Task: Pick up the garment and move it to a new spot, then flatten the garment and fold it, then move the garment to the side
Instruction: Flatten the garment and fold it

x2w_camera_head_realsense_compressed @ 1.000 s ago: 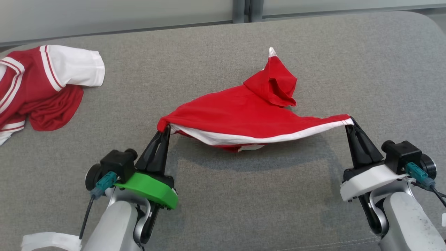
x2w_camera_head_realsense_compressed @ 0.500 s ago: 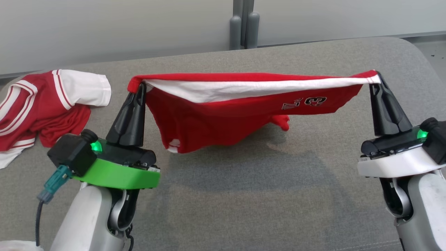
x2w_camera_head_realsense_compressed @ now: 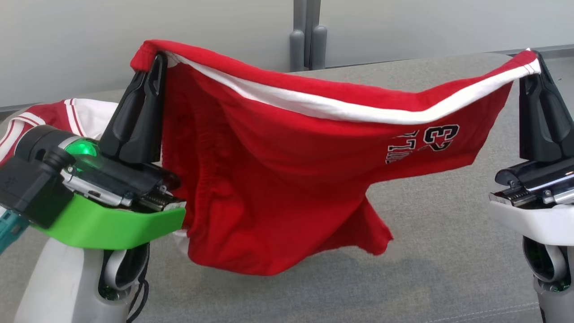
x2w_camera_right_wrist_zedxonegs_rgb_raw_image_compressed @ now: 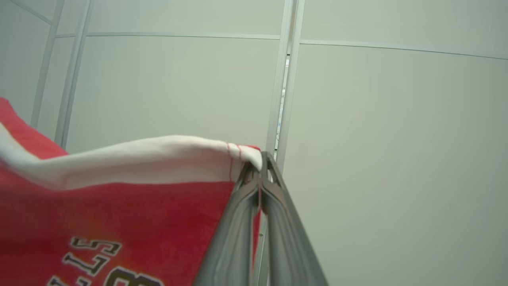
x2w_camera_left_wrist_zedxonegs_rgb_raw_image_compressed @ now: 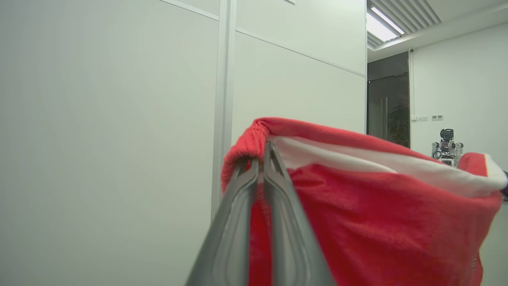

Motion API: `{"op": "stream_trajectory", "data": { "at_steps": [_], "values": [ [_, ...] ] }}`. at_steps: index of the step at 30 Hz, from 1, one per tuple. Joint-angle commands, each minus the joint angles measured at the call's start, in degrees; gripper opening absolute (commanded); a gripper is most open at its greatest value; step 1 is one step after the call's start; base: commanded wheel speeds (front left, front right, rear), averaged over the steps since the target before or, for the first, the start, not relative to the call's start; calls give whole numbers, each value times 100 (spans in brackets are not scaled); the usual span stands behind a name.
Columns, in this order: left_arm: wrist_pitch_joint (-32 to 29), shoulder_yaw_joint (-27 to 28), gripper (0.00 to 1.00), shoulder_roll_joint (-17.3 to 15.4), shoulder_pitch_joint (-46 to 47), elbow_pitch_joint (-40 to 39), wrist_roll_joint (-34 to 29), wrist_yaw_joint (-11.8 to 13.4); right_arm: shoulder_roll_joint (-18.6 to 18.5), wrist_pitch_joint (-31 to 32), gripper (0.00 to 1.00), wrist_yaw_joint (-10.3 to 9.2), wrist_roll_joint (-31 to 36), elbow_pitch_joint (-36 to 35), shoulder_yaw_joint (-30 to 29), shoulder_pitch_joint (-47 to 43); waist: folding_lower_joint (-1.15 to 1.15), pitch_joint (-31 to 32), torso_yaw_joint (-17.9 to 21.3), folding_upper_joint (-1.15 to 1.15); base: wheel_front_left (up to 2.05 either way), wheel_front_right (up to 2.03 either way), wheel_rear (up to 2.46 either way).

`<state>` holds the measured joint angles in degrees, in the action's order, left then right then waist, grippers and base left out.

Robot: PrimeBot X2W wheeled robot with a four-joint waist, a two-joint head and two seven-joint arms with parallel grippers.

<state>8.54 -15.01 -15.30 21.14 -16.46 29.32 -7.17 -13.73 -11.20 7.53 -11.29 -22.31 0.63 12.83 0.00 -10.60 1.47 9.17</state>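
Head view: red garment aloft between left tool and right tool, each clenched on a top corner.

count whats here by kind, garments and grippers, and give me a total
Garments: 2 (red fabric garment with a white stripe, held up at both ends; red-and-white striped fabric garment, lying on the grey padded surface)
Grippers: 2 (left gripper, right gripper, both shut on the held garment)
Total: 4
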Motion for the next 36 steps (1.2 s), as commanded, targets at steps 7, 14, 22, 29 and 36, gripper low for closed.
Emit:
{"op": "stream_trajectory", "data": {
  "at_steps": [7,14,22,29,36],
  "values": [
    [-467,2,0,-75,480,436,490,8,9,281,0,-8,-340,420,379,332,0,-375,16,0,0,0,0],
    [-911,-81,0,-249,1820,1647,798,-30,-146,445,0,-7,-894,1773,954,1893,0,-959,166,0,0,0,0],
    [-664,-100,0,-430,4522,3542,373,-33,27,71,0,-7,-765,4126,1356,5004,0,-1708,372,0,0,0,0],
    [-83,-747,0,-498,5001,4697,402,-32,310,-314,0,-6,-638,5136,1796,5405,0,-2158,428,0,0,0,0],
    [188,-1711,0,-734,4259,4990,1211,-33,125,-406,0,-6,-1074,5227,2234,4265,0,-2386,432,0,0,0,0]
  ]
}}
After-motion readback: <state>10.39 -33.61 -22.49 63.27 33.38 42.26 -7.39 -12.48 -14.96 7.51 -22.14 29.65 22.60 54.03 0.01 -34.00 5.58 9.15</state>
